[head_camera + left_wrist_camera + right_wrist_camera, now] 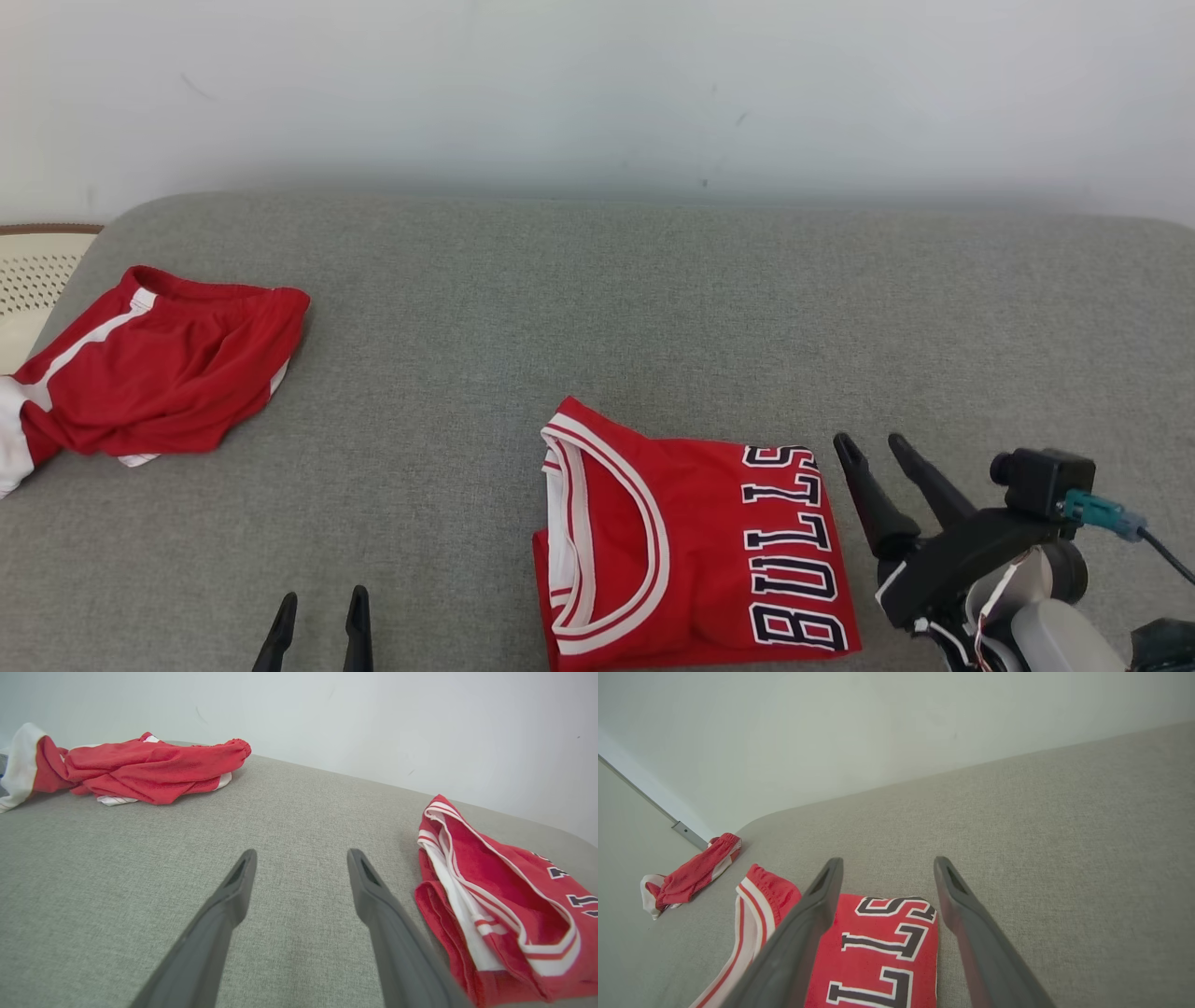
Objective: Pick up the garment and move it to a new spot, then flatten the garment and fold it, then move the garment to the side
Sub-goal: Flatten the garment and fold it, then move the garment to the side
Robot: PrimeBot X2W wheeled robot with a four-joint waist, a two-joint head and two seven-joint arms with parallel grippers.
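Observation:
A folded red jersey (691, 541) with white trim and dark "BULLS" lettering lies on the grey surface near the front, right of centre; the same jersey (504, 900) lies at the right of the left wrist view and the jersey (878, 947) sits below the fingers in the right wrist view. My right gripper (873, 448) hovers just right of the jersey's lettered edge, open and holding nothing. My left gripper (322, 602) sits low at the front left, well left of the jersey, open and empty.
Crumpled red shorts (154, 373) with white stripes lie at the far left of the grey padded surface (597, 327). A pale perforated basket (37, 271) stands beyond the left edge. A white wall (597, 93) runs behind.

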